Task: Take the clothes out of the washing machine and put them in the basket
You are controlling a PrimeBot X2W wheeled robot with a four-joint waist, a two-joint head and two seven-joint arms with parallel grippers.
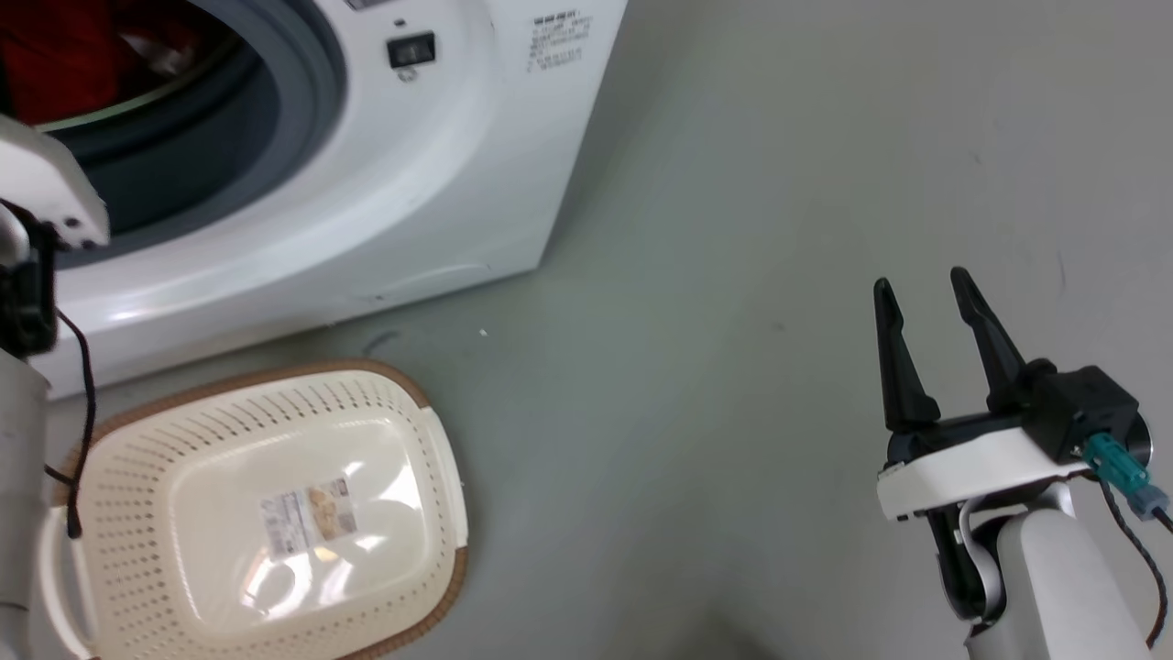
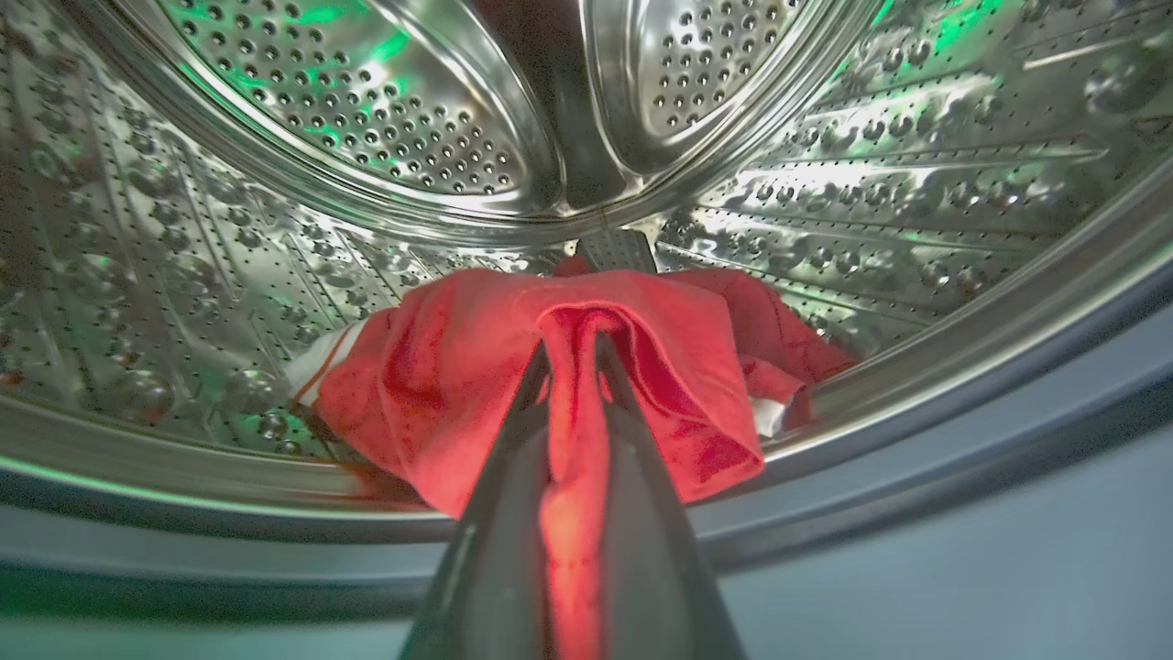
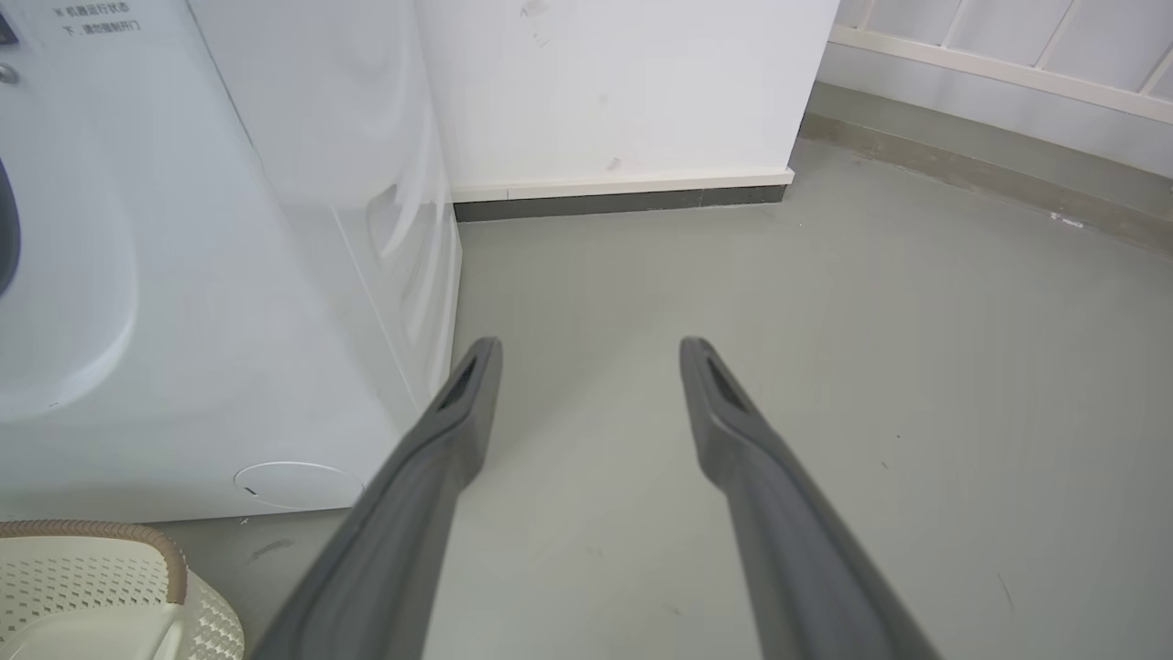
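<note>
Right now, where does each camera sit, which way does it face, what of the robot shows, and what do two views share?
Head view: on the head, facing down at washing machine, basket, floor; open right pincer, left forearm.
Left wrist view: left wrist, facing into the drum; left pincer shut on the clothes.
Right wrist view: right wrist, facing along the floor to a wall; open right pincer.
Shared: head and right wrist views both show the basket.

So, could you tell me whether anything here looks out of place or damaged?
Nothing serious: the basket sits upright beside the washer, the jersey is inside the drum, and only a faint dark scuff marks the floor between them.
</note>
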